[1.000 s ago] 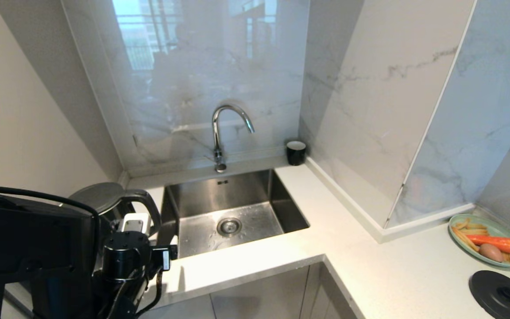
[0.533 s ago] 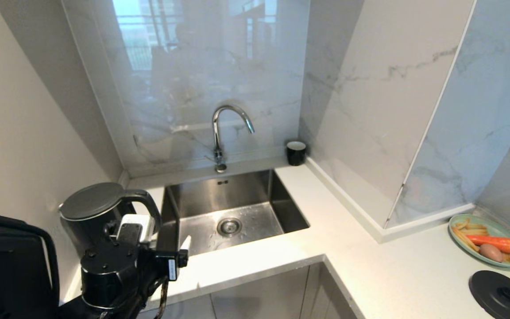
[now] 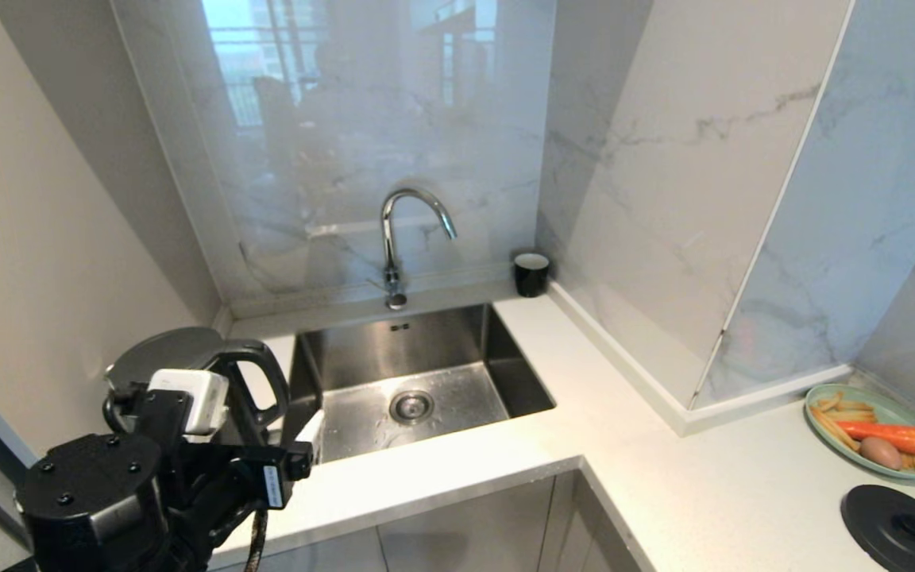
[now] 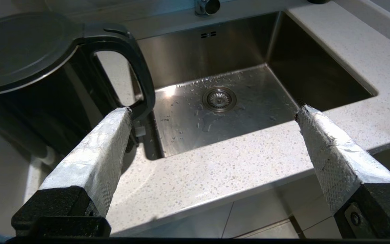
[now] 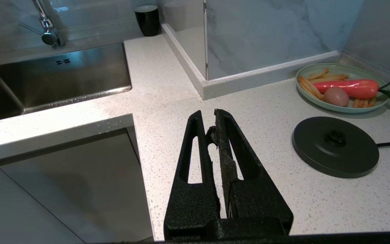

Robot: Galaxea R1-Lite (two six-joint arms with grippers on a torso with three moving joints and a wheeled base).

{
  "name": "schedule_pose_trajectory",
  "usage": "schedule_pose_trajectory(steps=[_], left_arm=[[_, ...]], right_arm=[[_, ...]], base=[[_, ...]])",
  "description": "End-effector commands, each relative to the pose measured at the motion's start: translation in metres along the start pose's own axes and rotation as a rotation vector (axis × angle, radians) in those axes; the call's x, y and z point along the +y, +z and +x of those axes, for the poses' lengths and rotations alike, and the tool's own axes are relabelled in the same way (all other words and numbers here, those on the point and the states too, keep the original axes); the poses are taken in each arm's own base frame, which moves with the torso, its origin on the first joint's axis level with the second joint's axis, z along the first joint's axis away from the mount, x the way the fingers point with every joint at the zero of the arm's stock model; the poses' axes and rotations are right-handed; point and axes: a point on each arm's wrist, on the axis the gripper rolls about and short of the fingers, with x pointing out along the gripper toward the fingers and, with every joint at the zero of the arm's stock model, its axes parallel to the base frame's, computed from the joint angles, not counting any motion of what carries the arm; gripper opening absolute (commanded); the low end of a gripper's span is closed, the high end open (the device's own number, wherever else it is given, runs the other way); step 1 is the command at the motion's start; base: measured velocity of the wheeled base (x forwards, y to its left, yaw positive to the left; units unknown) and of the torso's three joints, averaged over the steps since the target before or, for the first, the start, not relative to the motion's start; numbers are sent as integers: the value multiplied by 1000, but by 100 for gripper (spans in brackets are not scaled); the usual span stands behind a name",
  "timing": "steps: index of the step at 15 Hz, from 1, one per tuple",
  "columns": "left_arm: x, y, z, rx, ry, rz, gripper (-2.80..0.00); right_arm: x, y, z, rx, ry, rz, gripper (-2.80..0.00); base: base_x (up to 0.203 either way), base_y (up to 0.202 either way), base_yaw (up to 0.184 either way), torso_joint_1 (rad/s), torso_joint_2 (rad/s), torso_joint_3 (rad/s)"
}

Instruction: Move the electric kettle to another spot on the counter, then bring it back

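The electric kettle is standing on the counter at the far left, just left of the sink and close against the wall, its loop handle facing the basin. The left pincer is hanging near it with its fingers spread wide and gripping nothing; one taped fingertip is lying just in front of the handle's lower curve, though I cannot tell whether it is touching. The right pincer is parked at the right over the counter, pressed together and empty, near the round power base.

Risk, as I am judging it: only one finger is lining up with the handle, so closing now could be catching the loop off-centre and twisting the kettle toward the sink edge or scraping it along the wall. The glossy, hard plastic handle is offering little friction, so a shallow pinch may be slipping once weight comes on.

The kettle body is looking slick and black, its lid flat, round and dark grey. The counter is smooth, speckled white stone with a thick edge. The sink is brushed steel, wet with droplets round the drain. The fingers are wearing rough, cloth-like white wrapping
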Motion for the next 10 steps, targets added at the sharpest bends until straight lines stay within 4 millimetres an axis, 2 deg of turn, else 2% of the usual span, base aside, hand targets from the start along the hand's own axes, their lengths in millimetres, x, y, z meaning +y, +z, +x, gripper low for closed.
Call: schedule_pose_trajectory(steps=[1, 3, 4, 7, 10], left_arm=[[8, 18, -17, -54, 0, -32, 0], [15, 20, -30, -36, 4, -18, 0], [19, 22, -36, -31, 16, -15, -280], [32, 32, -56, -6, 68, 16, -280], [51, 60, -89, -50, 73, 14, -280]], right_arm=[[0, 0, 0, 0, 0, 0, -280], [0, 0, 0, 0, 0, 0, -280], [0, 0, 0, 0, 0, 0, -280], [0, 0, 0, 0, 0, 0, -280], [0, 0, 0, -1, 0, 0, -280]], base=[[0, 0, 0, 0, 0, 0], [0, 0, 0, 0, 0, 0], [0, 0, 0, 0, 0, 0], [0, 0, 0, 0, 0, 0], [0, 0, 0, 0, 0, 0]])
